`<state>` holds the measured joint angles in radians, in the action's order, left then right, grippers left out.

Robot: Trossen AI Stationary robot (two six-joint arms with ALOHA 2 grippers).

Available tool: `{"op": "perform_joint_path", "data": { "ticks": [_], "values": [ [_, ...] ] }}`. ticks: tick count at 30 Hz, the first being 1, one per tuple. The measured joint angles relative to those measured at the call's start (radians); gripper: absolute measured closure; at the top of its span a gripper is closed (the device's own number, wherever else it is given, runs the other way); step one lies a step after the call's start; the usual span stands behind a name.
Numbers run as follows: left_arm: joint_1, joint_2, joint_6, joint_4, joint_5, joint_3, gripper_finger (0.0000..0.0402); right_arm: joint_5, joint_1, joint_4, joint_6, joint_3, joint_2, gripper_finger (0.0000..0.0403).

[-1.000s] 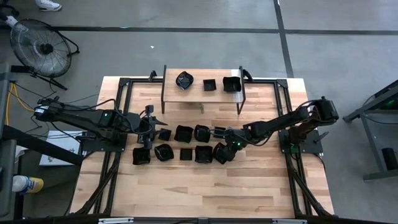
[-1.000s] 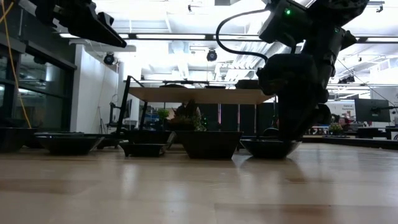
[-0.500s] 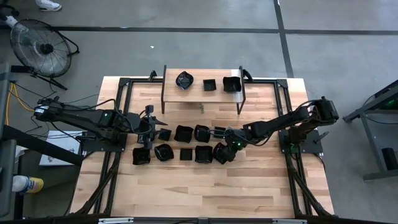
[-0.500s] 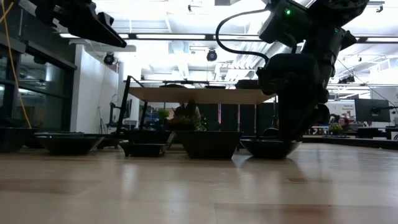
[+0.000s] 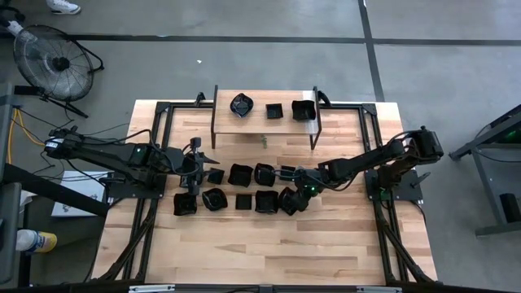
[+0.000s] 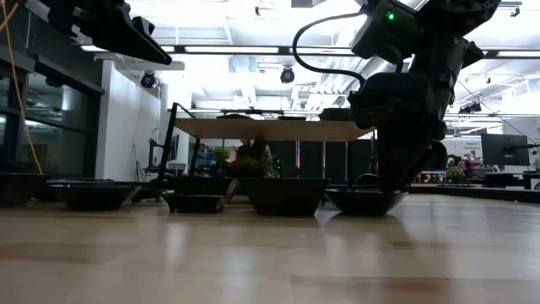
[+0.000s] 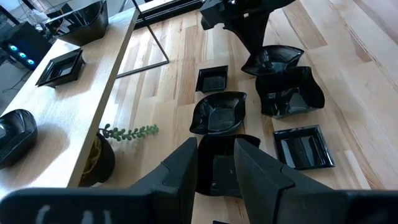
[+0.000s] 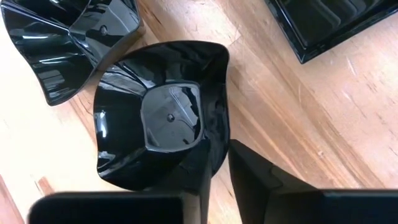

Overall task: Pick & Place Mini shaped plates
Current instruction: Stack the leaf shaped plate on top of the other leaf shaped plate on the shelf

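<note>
Several glossy black mini shaped plates [image 5: 239, 173] lie in two rows on the wooden table, each resting on its base. Three more stand on the raised shelf [image 5: 260, 124] at the far side. My right gripper [image 5: 295, 198] is down at the right end of the near row, shut on a rounded-square plate [image 8: 155, 118]. My left gripper [image 7: 216, 163] hangs open above the left end of the rows, over a square plate [image 7: 217, 174], and touches nothing. My right gripper pinches the rim [image 8: 217, 146] of the rounded-square plate at one corner, one finger [image 8: 189, 183] over the inside of the dish and the other [image 8: 261, 180] outside over the wood. The fingers slant steeply down from the table's right. The plate's base [image 6: 367, 203] sits on the table.
An angular plate [image 8: 68, 37] lies right beside the held one, and a square plate [image 8: 323, 25] lies on its other side. A small green sprig [image 7: 127, 132] in a pot stands under the shelf. Bare wood stretches toward the near edge [image 5: 260, 252].
</note>
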<state>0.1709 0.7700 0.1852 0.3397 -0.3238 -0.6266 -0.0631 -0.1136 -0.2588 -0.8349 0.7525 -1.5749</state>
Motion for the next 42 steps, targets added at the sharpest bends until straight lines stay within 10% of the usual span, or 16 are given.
{"op": "perform_joint_path", "data": {
  "ticks": [26, 42],
  "values": [
    [0.0, 0.0, -0.013, 0.001, 0.001, 0.0, 0.0299, -0.012, -0.001, -0.039, 0.095, 0.0, 0.035, 0.0402],
    [0.0, 0.007, -0.034, -0.043, -0.001, 0.0, 0.0299, 0.259, -0.034, -0.089, 0.136, 0.0, 0.289, 0.0403]
  ]
}}
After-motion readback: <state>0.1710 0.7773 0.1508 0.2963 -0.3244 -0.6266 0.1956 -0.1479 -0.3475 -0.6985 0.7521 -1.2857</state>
